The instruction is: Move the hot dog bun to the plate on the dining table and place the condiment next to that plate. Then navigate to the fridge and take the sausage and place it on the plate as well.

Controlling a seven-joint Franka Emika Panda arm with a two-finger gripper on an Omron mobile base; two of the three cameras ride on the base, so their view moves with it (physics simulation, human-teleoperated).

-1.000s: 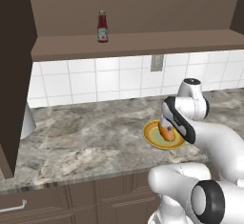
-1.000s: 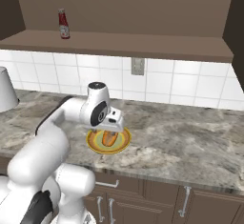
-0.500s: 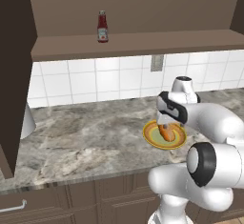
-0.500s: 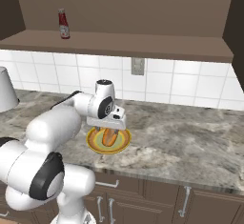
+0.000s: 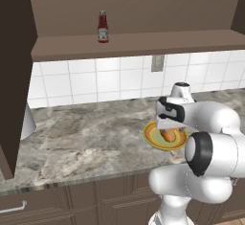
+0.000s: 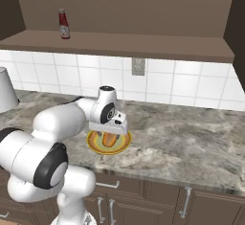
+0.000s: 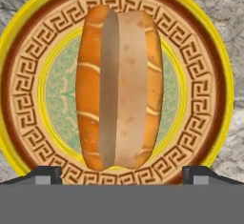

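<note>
We are seeing gripper (image 7: 122,173) hovering with fingers spread wide – holding nothing – over hot dog bun (image 7: 120,87) lying centred on yellow plate (image 7: 19,37), rim clear all round; condiment (image 5: 102,26) standing on shelf (image 5: 143,42).

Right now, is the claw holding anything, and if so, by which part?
Nothing is held. The claw stands open just above the hot dog bun, one tip to each side of it; the bun lies on the yellow plate.

Bun (image 7: 120,88) on plate (image 7: 200,51); bottle (image 5: 102,27) on shelf (image 5: 143,42)
</note>
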